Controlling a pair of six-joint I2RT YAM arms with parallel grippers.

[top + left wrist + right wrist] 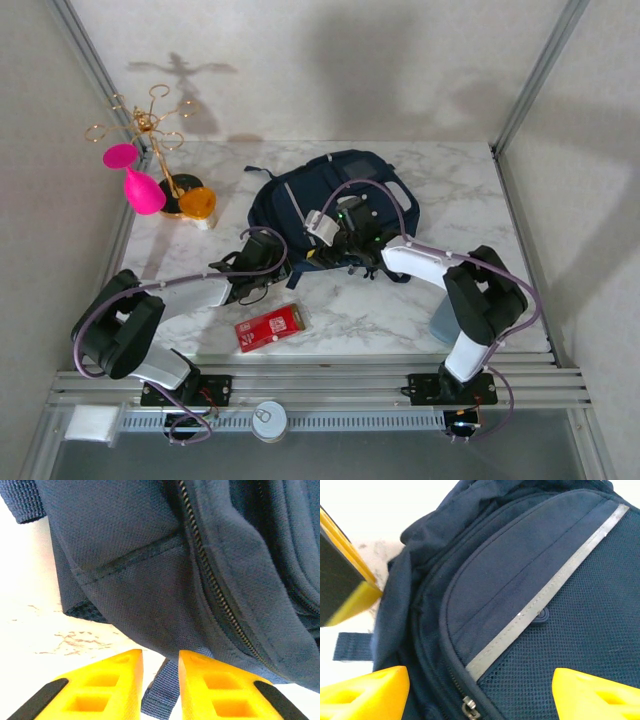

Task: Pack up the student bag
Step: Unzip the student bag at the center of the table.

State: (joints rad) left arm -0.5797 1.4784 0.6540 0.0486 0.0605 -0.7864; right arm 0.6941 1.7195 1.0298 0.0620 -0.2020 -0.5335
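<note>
your arms hide the near part of the student bag [345,195], so its top end is unclear. it lies front-up mid-table on white marble [420,310], pale walls around, long axis roughly left-right. left gripper [160,672] flanks a strap [161,697]; grip unclear. right gripper [480,690] gapes, empty.

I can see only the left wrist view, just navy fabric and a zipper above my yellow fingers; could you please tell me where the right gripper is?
Observer: The right gripper is over the student bag, jaws wide apart above a front pocket edged by a grey stripe.
Operator: Thank you. Is anything waiting to be packed?
Observer: A red packet lies on the table near its front edge, apart from the bag.
Operator: Is there anything else around?
Observer: A gold stand is at the far-left corner, with a pink object and an orange object beside it.
</note>
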